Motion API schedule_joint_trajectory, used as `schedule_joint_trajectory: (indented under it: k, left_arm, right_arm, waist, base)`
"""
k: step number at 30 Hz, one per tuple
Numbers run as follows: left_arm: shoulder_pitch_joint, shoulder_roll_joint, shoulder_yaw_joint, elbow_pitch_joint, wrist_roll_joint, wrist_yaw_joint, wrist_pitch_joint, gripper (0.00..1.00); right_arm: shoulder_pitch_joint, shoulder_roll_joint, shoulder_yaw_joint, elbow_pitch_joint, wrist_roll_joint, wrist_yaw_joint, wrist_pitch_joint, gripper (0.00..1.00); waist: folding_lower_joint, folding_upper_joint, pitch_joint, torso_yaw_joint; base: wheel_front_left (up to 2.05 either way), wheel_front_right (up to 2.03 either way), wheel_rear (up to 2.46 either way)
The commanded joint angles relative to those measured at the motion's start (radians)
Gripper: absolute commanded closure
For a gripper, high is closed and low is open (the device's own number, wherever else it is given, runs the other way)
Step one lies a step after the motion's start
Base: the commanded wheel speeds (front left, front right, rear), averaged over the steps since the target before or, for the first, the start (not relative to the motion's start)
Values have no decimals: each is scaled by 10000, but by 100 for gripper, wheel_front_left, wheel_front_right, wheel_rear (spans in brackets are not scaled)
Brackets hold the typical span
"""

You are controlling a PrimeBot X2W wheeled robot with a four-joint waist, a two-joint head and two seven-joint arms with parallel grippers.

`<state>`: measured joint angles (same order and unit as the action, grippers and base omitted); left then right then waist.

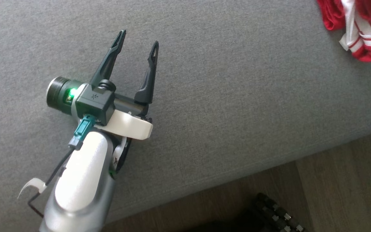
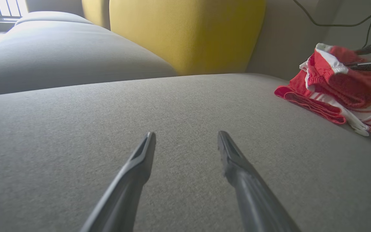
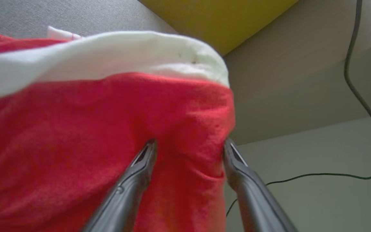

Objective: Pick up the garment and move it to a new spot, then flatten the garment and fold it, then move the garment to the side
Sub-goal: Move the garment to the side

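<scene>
The garment (image 1: 359, 29) is a crumpled red cloth with white bands, lying at the far right corner of the grey sofa seat (image 1: 237, 96). In the left wrist view the garment (image 2: 333, 87) sits bunched at the right, with my right gripper (image 2: 353, 58) reaching into its top fold. Up close, my right gripper (image 3: 188, 145) stands open, and the red garment (image 3: 92, 129) hangs between and around its spread fingers. My left gripper (image 1: 138, 38) hovers open over bare seat well left of the garment, with nothing between its fingers (image 2: 147, 151).
A yellow cushion (image 2: 185, 32) stands against the sofa back behind the seat. The seat's front edge runs diagonally, with wooden floor (image 1: 333, 180) below it and a dark object (image 1: 275, 212) on that floor. A black cable (image 3: 359, 90) hangs along the wall beside the garment.
</scene>
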<state>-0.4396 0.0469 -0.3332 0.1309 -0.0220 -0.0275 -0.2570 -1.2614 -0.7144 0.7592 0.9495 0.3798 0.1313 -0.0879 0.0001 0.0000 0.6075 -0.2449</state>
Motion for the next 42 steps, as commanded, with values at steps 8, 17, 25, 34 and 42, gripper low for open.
schedule_joint_trajectory:
  k: [8, 17, 25, 34, 42]
  left_arm:
    - [84, 58, 396, -166, -146, 69, -48, 0]
    - [660, 40, 778, -469, -461, 384, -48, 0]
    - [1479, 36, 1640, -1029, -744, 773, -48, 0]
    - [2780, 35, 2310, -1409, -841, 827, -48, 0]
    - [3598, 34, 2328, -1509, -1400, 1101, -48, 0]
  right_arm:
    - [-102, -336, -270, 183, 67, -6, -62, 0]
    - [-28, 698, -935, -337, 213, -6, -689, 0]
    - [1157, 2324, -1706, -1348, 19, -6, -1308, 0]
    - [4095, 3935, -3770, -3142, -1383, -6, -1721, 0]
    - [7774, 5889, -6365, -5834, -3128, -6, -1736, 0]
  waist:
    - [-1, 0, -369, 161]
    - [-1, 0, -1690, 349]
    - [-1, 0, -2908, 1070]
    - [-1, 0, -4246, 2118]
    - [-1, 0, -5020, 2909]
  base:
    - [0, 0, 0]
    - [0, 0, 0]
    - [0, 0, 0]
    - [0, 0, 0]
    - [0, 0, 0]
